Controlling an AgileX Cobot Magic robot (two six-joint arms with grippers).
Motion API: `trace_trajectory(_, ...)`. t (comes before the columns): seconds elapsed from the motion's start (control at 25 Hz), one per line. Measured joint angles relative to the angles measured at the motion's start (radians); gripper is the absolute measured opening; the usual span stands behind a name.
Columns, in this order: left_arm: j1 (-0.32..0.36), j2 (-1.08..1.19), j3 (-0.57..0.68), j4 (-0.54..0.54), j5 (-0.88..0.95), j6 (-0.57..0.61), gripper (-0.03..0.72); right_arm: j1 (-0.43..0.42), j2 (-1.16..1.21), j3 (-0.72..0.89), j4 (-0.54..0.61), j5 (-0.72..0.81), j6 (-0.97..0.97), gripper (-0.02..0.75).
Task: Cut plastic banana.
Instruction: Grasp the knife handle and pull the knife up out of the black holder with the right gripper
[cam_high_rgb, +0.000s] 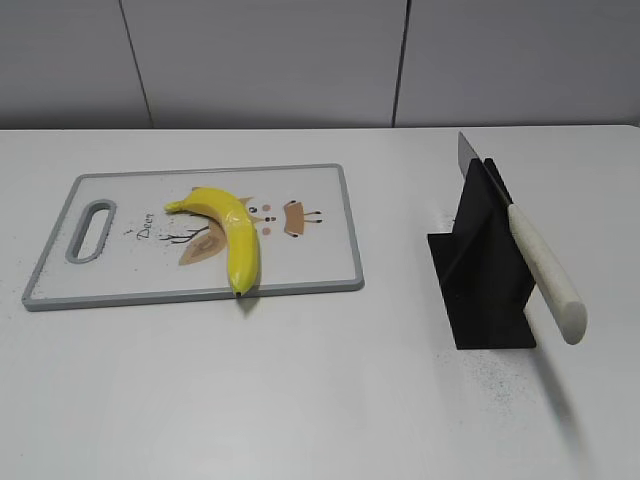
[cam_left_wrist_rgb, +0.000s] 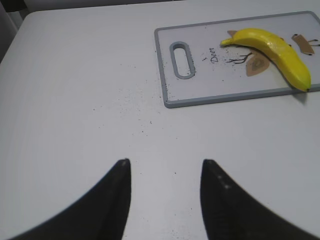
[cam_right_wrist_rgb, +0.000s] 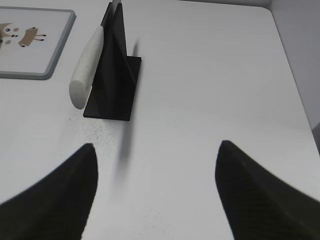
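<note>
Lying uncut, banana (cam_high_rgb: 228, 232) beyond right wrist

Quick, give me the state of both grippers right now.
Left gripper: open, holding nothing, above bare table short of the cutting board.
Right gripper: open, holding nothing, short of the knife in its stand.

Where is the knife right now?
In the exterior view the knife is on the right, resting slanted in the black stand, handle toward the camera, well apart from the cutting board and banana.
</note>
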Motion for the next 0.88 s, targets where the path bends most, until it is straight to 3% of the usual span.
trace_trajectory(0.16,0.000,0.000,0.000,0.000,0.000,0.000,0.445,0.000,0.000,0.000,0.000,0.000,0.000,0.582)
trace_trajectory(0.4,0.000,0.000,0.000,0.000,0.000,0.000,0.532,0.000,0.000,0.000,0.003,0.000,0.000,0.582)
trace_trajectory(0.6,0.000,0.000,0.000,0.000,0.000,0.000,0.549,0.000,0.002,0.000,0.008,-0.001,0.000,0.577)
trace_trajectory(0.88,0.000,0.000,0.000,0.000,0.000,0.000,0.550,0.000,0.232,-0.091,0.014,0.002,0.000,0.559)
